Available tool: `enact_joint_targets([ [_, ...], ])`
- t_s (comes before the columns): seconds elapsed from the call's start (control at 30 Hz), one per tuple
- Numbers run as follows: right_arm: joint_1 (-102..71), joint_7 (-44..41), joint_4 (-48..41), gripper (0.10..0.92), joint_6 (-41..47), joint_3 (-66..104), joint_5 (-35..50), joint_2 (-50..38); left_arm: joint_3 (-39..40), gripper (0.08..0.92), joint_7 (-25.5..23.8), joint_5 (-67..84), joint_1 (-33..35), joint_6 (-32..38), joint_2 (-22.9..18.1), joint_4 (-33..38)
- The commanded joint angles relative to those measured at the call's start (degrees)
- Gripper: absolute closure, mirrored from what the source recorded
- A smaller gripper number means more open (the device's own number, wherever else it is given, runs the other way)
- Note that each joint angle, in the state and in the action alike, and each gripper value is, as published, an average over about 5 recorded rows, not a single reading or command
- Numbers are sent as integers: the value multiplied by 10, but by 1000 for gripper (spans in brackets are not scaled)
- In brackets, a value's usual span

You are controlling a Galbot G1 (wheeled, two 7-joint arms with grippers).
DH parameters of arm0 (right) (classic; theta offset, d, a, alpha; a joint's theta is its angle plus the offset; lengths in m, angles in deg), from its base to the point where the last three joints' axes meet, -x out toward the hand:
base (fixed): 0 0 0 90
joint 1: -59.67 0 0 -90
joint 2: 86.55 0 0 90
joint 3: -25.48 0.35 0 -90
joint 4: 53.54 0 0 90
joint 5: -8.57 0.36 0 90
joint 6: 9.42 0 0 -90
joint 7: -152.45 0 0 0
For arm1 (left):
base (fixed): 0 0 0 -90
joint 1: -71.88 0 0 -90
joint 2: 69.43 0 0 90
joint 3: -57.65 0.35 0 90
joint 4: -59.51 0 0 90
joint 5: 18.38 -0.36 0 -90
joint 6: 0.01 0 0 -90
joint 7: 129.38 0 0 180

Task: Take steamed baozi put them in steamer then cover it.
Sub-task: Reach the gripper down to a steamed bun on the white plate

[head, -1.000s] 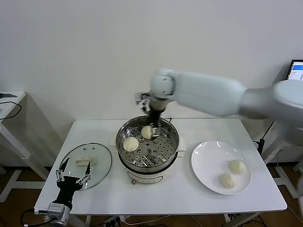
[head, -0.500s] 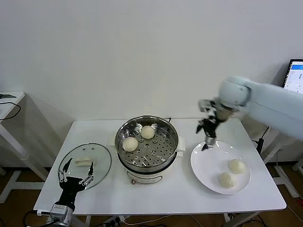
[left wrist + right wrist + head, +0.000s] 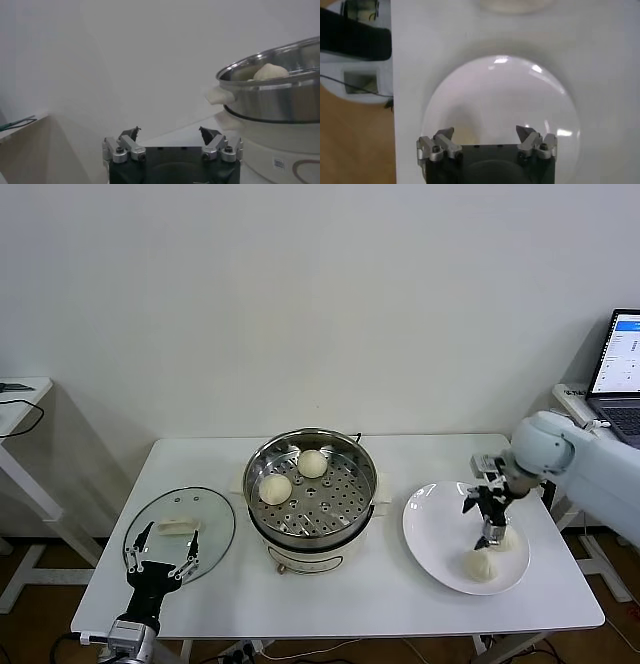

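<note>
A label (image 3: 280, 163) on the steamer (image 3: 312, 502) base carries print too small to read. The laptop (image 3: 620, 374) at the right edge is cut off; its screen text cannot be made out.

Two baozi (image 3: 277, 488) sit on the perforated tray at the far-left part of the steamer. Two more lie on the plate (image 3: 430, 529) to the steamer's right; the farther one is partly hidden behind the right gripper (image 3: 489, 524).

The right gripper hangs over the plate with jaws spread, grasping nothing. The left gripper (image 3: 160, 556) rests at the near-left table (image 3: 380, 604) edge by the glass lid (image 3: 215, 529), jaws spread and empty; its arm is cut off.
</note>
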Motion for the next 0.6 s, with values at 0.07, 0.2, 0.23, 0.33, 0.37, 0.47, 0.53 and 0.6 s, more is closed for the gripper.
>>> enact_joint_targets([
  [0.07, -79, -11, -15, 203, -17, 51, -58, -15, 1, 177, 0, -1, -4, -2, 2, -6],
  [0.2, -82, -11, -20, 203, -19, 45, -67, -6, 2, 177, 0, -1, -7, -2, 1, -11],
  [0.23, -83, -10, -23, 203, -19, 45, -69, -3, 2, 177, 0, 0, -7, -2, 1, -12],
  [0.33, -85, -9, -32, 203, -20, 43, -74, 7, 2, 177, 0, 0, -9, -2, 1, -14],
  [0.37, -86, -8, -36, 203, -20, 42, -76, 10, 2, 177, 0, 0, -9, -2, 1, -14],
  [0.47, -91, -5, -46, 203, -23, 44, -83, 21, 1, 177, 0, 0, -10, -2, 1, -15],
  [0.53, -93, -3, -52, 203, -23, 45, -86, 29, 1, 177, 0, 0, -10, -2, 1, -15],
  [0.6, -94, -2, -57, 203, -24, 45, -87, 37, 1, 177, 0, 0, -10, -2, 1, -15],
])
